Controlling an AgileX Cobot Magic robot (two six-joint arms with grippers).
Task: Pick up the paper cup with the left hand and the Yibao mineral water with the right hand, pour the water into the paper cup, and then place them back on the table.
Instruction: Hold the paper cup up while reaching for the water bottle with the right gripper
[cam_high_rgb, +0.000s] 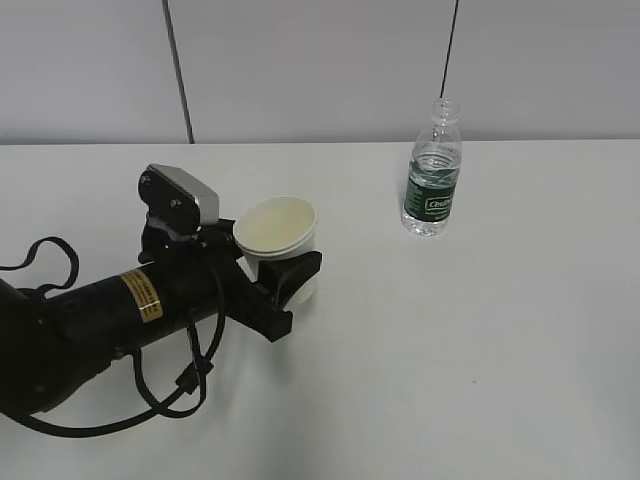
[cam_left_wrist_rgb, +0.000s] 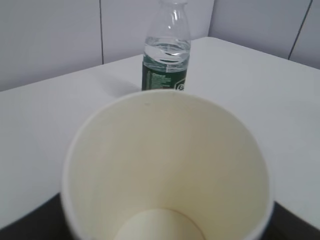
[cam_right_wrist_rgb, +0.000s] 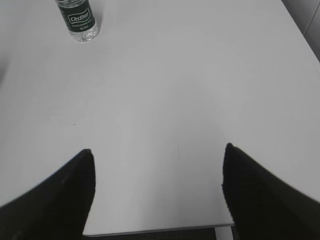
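The paper cup is cream inside and looks empty. It sits between the fingers of my left gripper, which is shut on it, low over the white table. In the left wrist view the cup's mouth fills the frame. The Yibao mineral water, uncapped and partly filled, stands upright at the back right. It also shows beyond the cup in the left wrist view. My right gripper is open and empty above the table's near edge, far from the bottle. It is out of the exterior view.
A black cable loops off the left arm onto the table at the front left. A grey panelled wall runs behind the table. The table's near edge lies just under the right gripper.
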